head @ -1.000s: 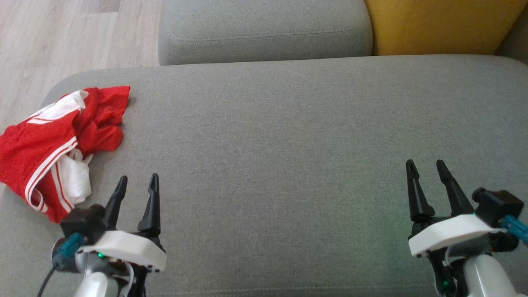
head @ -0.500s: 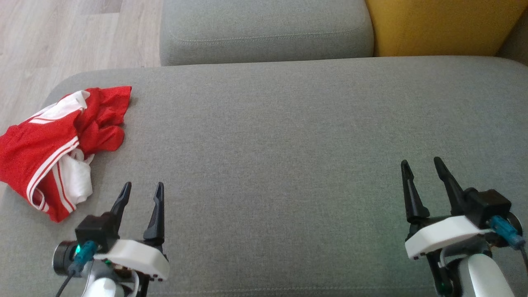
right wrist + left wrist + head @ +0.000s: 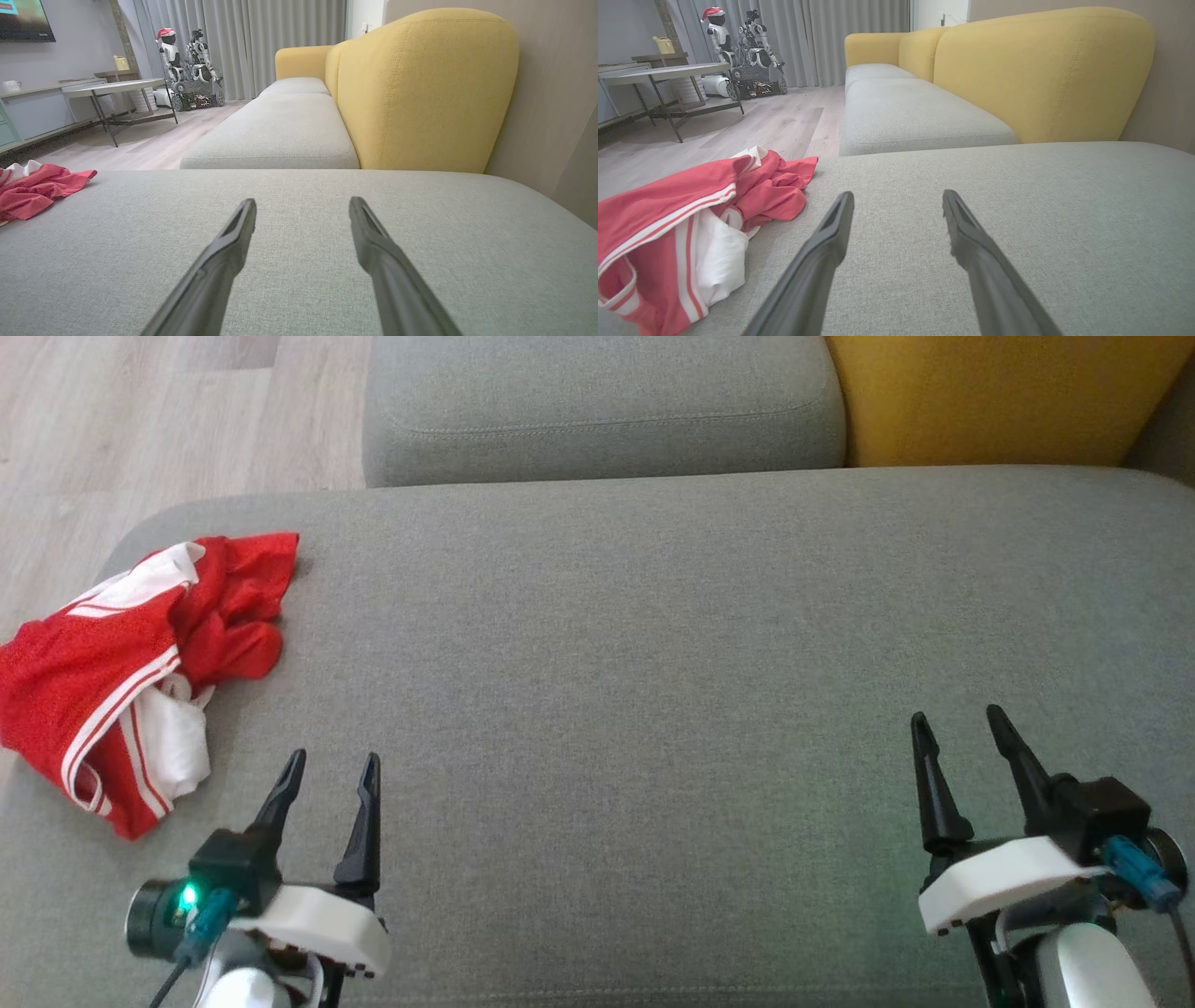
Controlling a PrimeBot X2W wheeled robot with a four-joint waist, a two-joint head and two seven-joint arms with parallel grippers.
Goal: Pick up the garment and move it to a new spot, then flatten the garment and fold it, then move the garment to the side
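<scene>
Pickup seems our step: garment (image 3: 103, 681) crumpled at the cushion's (image 3: 607, 663) left edge, left gripper (image 3: 336, 761) and right gripper (image 3: 955, 717) spread, empty; next we reach left.

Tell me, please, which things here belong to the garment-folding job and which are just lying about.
Job: red-and-white garment; grey seat cushion under it; left end effector; right end effector, both open.
Lying about: yellow backrest; side table; parked robots.

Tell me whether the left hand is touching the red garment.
Apart. The head view shows a strip of bare grey cushion between the open left hand and the red garment.
</scene>
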